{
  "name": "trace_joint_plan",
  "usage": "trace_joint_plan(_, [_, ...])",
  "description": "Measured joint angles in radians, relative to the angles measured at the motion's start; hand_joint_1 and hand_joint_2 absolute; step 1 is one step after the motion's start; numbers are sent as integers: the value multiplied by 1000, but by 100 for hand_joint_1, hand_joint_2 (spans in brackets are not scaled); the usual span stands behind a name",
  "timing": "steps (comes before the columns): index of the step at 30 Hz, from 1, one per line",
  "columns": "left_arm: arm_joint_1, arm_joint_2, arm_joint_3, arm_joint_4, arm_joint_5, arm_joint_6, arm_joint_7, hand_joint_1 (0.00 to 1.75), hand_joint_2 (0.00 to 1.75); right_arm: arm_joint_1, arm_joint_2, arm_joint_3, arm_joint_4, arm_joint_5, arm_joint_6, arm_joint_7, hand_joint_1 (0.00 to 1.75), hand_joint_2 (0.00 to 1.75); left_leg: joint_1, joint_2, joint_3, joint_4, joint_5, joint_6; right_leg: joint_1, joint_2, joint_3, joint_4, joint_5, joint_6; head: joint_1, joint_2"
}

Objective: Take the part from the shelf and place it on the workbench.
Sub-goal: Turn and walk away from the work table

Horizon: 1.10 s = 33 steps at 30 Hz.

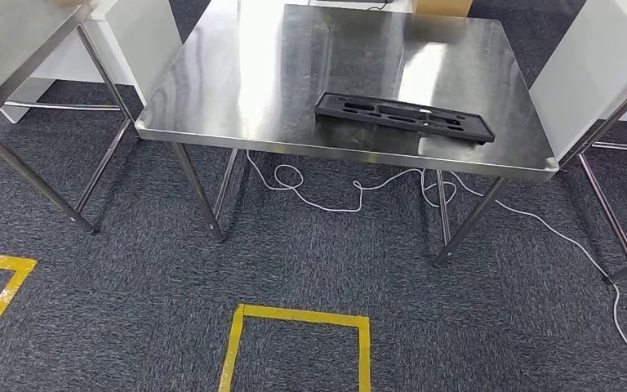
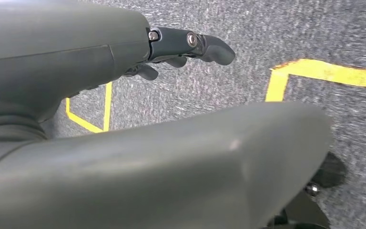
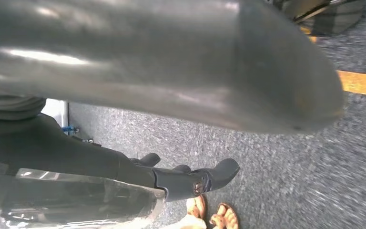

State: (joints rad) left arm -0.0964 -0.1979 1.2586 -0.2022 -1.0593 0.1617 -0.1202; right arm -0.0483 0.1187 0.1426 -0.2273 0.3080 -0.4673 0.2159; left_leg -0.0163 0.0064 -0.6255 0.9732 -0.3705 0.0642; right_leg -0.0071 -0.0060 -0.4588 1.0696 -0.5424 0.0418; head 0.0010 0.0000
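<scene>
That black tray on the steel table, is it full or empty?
Empty, as far as the head view shows: the black tray lies flat near the front edge of the steel table, and its shaped recesses look dark and unfilled.

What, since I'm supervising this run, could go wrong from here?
The white cable loops on the floor under the workbench; a step too close might snag it.
The right hand is beside a clear-wrapped part; the glossy wrap could slip from its fingers.
A person's sandalled feet stand near that hand; an arm swing might hit them.

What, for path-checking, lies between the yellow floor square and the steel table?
Bare grey carpet; the white cable lies further back, under the table. Head view.
</scene>
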Motion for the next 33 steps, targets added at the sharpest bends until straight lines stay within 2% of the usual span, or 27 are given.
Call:
trace_joint_plan(1, [-1, -1, 0, 0, -1, 0, 1, 0, 0, -2, 0, 0, 4, 2, 0, 1, 0, 0, -3, 0, -8, 1, 12, -4, 4, 1, 47, -74, -7, -7, -1, 0])
trace_joint_plan(2, [-1, -1, -1, 0, -3, 1, 2, 0, 0, -4, 0, 2, 7, 6, -1, 1, 0, 0, -4, 1, -13, 3, 23, -8, 9, 2, 73, -122, -16, -14, -2, 0])
trace_joint_plan(3, [-1, -2, -3, 0, -5, 2, 6, 0, 0, -4, 0, 3, 10, 11, -1, 1, 0, 0, -5, 2, -16, 3, 34, -12, 13, 2, 80, -144, -19, -20, -3, 0])
trace_joint_plan(4, [0, -1, -5, 0, -8, 3, 12, 0, 0, -4, 1, 7, 14, 19, -2, -2, 0, 0, -3, 2, -20, 4, 40, -17, 7, 2, 71, -143, -14, -27, -5, 0])
trace_joint_plan(5, [1, -1, -7, 0, -10, 6, 19, 0, 0, -4, 2, 11, 17, 26, -4, -10, 0, 0, 1, 0, -27, 13, 27, -23, 3, -1, 63, -141, -4, -37, -6, 0])
trace_joint_plan(6, [3, -1, -10, 0, -12, 8, 25, 0, 0, -4, 3, 16, 19, 33, -6, -22, 0, 0, 5, -2, -38, 38, -7, -31, -3, -4, 52, -140, 7, -50, -7, 0])
trace_joint_plan(8, [5, 0, -14, 0, -11, 11, 31, 0, 0, -7, 7, 25, 21, 48, -14, -53, 0, 0, 15, -6, -67, 141, -119, -46, -7, -11, 26, -140, 34, -65, -10, 0])
trace_joint_plan(9, [5, 0, -15, 0, -11, 13, 32, 0, 0, -12, 8, 31, 21, 58, -16, -66, 0, 0, 20, -6, -79, 209, -166, -54, -6, -11, 10, -138, 47, -67, -11, 0])
trace_joint_plan(10, [5, 0, -16, 0, -11, 15, 32, 0, 0, -20, 9, 37, 21, 71, -17, -74, 0, 0, 25, -6, -83, 268, -188, -61, -5, -12, -7, -136, 60, -65, -12, 0])
trace_joint_plan(11, [5, 0, -17, 0, -11, 17, 31, 0, 0, -29, 10, 44, 22, 83, -17, -78, 0, 0, 30, -6, -77, 304, -183, -67, -6, -13, -24, -131, 72, -62, -11, 0])
trace_joint_plan(12, [5, 0, -17, 0, -11, 18, 30, 0, 0, -37, 11, 52, 22, 95, -16, -79, 0, 0, 35, -6, -57, 312, -159, -71, -7, -13, -43, -123, 82, -57, -12, 0])
trace_joint_plan(13, [4, 0, -18, 0, -11, 18, 28, 0, 0, -45, 12, 60, 22, 106, -15, -76, 0, 0, 40, -6, -19, 285, -127, -74, -8, -13, -62, -112, 91, -52, -12, 0])
trace_joint_plan(14, [3, -1, -18, 0, -13, 18, 25, 0, 0, -52, 12, 67, 22, 114, -13, -70, 0, 0, 45, -7, 31, 225, -114, -77, -10, -13, -81, -99, 98, -46, -12, 0])
trace_joint_plan(15, [1, -2, -20, 0, -17, 18, 22, 0, 0, -56, 13, 74, 22, 120, -11, -62, 0, 0, 46, -8, 85, 152, -119, -77, -9, -13, -98, -88, 104, -39, -12, 0])
trace_joint_plan(17, [-2, -4, -24, 0, -30, 16, 16, 0, 0, -60, 14, 84, 22, 127, -6, -44, 0, 0, 42, -12, 149, 43, -156, -70, -6, -15, -123, -73, 117, -24, -11, 0])
trace_joint_plan(18, [-3, -6, -27, 0, -36, 15, 15, 0, 0, -58, 14, 88, 22, 128, -5, -39, 0, 0, 37, -13, 155, 23, -164, -61, -5, -16, -130, -72, 126, -16, -10, 0])
trace_joint_plan(20, [-2, -8, -32, 0, -43, 12, 13, 0, 0, -50, 15, 94, 25, 128, -3, -34, 0, 0, 33, -9, 133, 15, -148, -39, -4, -15, -147, -67, 134, -4, -10, 0])
trace_joint_plan(21, [-1, -9, -36, 0, -45, 10, 14, 0, 0, -45, 15, 96, 27, 127, -1, -33, 0, 0, 32, -5, 119, 11, -134, -27, -4, -12, -158, -50, 114, -5, -8, 0])
trace_joint_plan(22, [0, -9, -39, 1, -49, 10, 16, 0, 0, -39, 15, 97, 29, 123, 0, -31, 0, 0, 31, -2, 103, 8, -118, -16, -4, -10, -173, -16, 75, -11, -8, 0])
trace_joint_plan(24, [0, -10, -47, 1, -65, 14, 23, 0, 0, -29, 15, 96, 31, 105, 2, -30, 0, 0, 28, 1, 71, 9, -92, -4, -7, -5, -200, 94, -28, -25, -2, 0])
trace_joint_plan(25, [1, -10, -52, 1, -76, 17, 28, 0, 0, -26, 15, 93, 32, 92, 3, -33, 0, 0, 27, 2, 54, 10, -78, -3, -8, -4, -208, 154, -61, -24, -1, 0])
trace_joint_plan(26, [1, -10, -59, 1, -87, 20, 33, 0, 0, -23, 14, 89, 33, 79, 3, -37, 0, 0, 26, 3, 36, 10, -64, -4, -8, -2, -205, 199, -71, -15, 0, 0])
trace_joint_plan(27, [1, -10, -65, 1, -96, 23, 38, 0, 0, -21, 13, 83, 33, 67, 3, -41, 0, 0, 25, 4, 17, 11, -50, -6, -9, -1, -188, 217, -59, -2, 1, 0])
trace_joint_plan(28, [1, -10, -71, 1, -101, 25, 41, 0, 0, -19, 10, 77, 34, 60, 3, -46, 0, 0, 25, 5, 0, 12, -36, -10, -9, -1, -154, 202, -35, 11, 1, 0])
trace_joint_plan(29, [1, -11, -75, 1, -104, 26, 43, 0, 0, -19, 8, 72, 34, 55, 3, -51, 0, 0, 25, 5, -13, 13, -22, -14, -10, -1, -104, 152, -13, 20, 2, 0])
trace_joint_plan(31, [2, -11, -83, 1, -109, 28, 46, 0, 0, -20, 1, 64, 34, 48, 1, -62, 0, 0, 21, 4, -30, 16, 2, -24, -8, 1, 21, -13, -16, 14, 2, 0])
trace_joint_plan(33, [2, -11, -91, 1, -115, 28, 47, 0, 0, -21, -3, 55, 34, 43, 0, -75, 0, 0, 18, 5, -37, 15, 26, -34, -1, 4, 92, -128, -43, -1, -2, 0])
